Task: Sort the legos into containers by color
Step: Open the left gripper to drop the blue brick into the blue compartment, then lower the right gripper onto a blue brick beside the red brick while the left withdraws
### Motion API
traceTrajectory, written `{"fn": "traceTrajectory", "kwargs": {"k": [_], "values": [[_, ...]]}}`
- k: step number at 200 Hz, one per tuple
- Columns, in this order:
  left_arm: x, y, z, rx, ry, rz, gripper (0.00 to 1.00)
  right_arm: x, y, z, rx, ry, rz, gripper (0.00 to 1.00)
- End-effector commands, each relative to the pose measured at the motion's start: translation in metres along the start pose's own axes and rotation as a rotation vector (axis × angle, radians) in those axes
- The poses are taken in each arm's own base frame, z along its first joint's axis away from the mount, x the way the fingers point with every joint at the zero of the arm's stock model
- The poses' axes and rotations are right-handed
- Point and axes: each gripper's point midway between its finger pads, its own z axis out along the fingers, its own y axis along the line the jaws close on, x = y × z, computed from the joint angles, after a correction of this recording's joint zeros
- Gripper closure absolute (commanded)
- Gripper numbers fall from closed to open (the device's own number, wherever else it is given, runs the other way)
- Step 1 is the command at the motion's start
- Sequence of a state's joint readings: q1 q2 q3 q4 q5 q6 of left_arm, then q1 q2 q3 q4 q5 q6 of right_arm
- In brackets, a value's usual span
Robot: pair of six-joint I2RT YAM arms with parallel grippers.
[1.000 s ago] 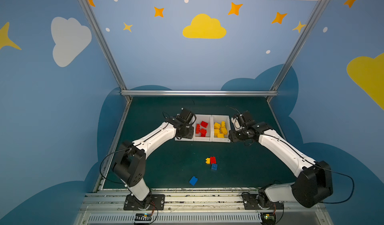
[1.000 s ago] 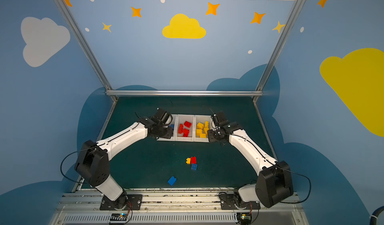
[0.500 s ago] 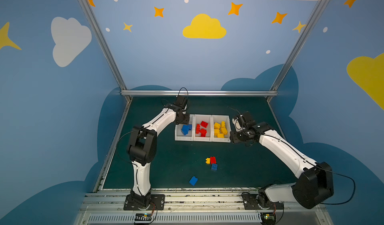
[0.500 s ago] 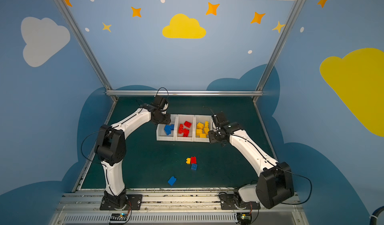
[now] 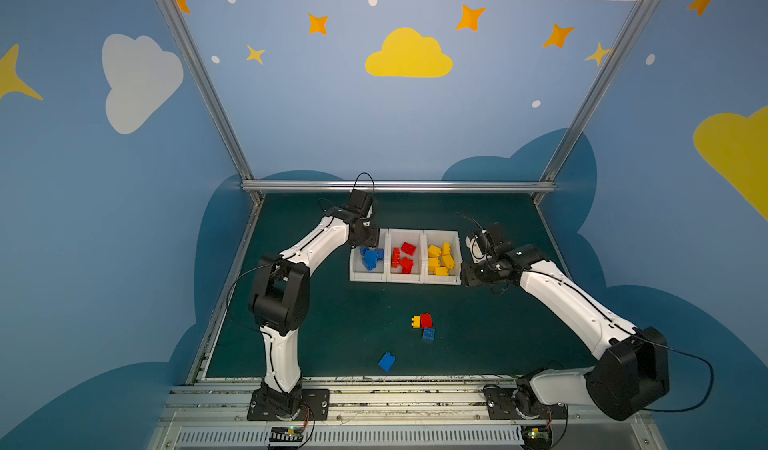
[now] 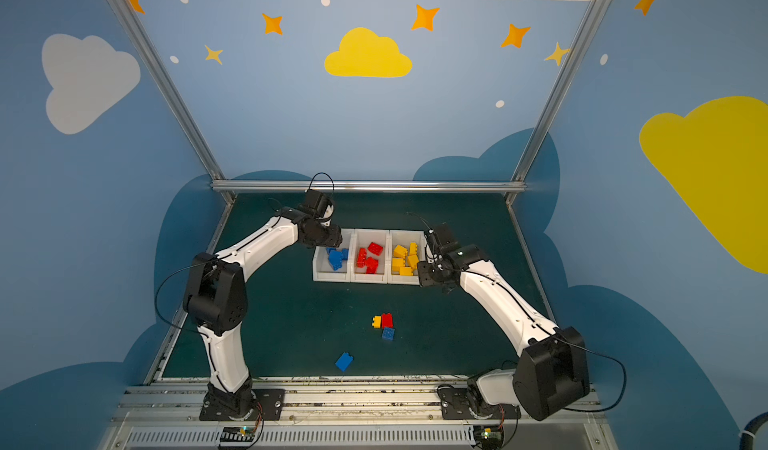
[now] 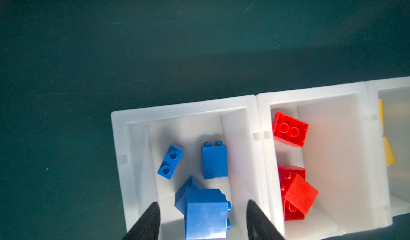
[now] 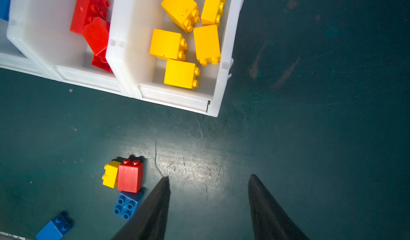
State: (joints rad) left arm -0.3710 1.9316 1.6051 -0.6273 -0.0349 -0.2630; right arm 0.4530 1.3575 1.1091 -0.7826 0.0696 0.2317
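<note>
Our right fingers [image 8: 155,210], open and empty, sit nearer the loose red lego [image 8: 130,176] toward the front edge of the tabletop [image 8: 310,139]; left fingers [image 7: 148,223] open too.

Legos [image 5: 408,247] lie in the containers [image 5: 405,278]; at their six o'clock, four loose legos [image 5: 425,321] rest on the table [image 5: 324,323].

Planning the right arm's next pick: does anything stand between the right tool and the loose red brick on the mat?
Nothing visible: only bare mat lies between the right tool and the red brick. A yellow brick sits against its far side, a blue brick close beside it.
</note>
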Motion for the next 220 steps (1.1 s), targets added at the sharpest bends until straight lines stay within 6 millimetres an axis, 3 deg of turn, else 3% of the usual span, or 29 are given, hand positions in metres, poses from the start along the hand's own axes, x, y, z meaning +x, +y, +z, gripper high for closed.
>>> {"fn": "traceTrajectory", "kwargs": {"k": [1, 104, 172, 220], "values": [[-0.011, -0.002, -0.022, 0.023, -0.059, -0.013, 0.38, -0.004, 0.0, -0.012, -0.006, -0.021, 0.015, 0.43], [-0.004, 0.011, -0.061, 0.028, -0.144, -0.064, 0.37, 0.022, 0.017, 0.003, -0.06, 0.068, 0.012, 0.43], [0.017, 0.027, -0.085, 0.016, -0.182, -0.111, 0.36, 0.066, 0.062, 0.031, -0.083, 0.204, -0.059, 0.42], [0.037, 0.04, -0.096, 0.0, -0.185, -0.136, 0.36, 0.082, 0.092, 0.046, -0.073, 0.264, -0.109, 0.42]]}}
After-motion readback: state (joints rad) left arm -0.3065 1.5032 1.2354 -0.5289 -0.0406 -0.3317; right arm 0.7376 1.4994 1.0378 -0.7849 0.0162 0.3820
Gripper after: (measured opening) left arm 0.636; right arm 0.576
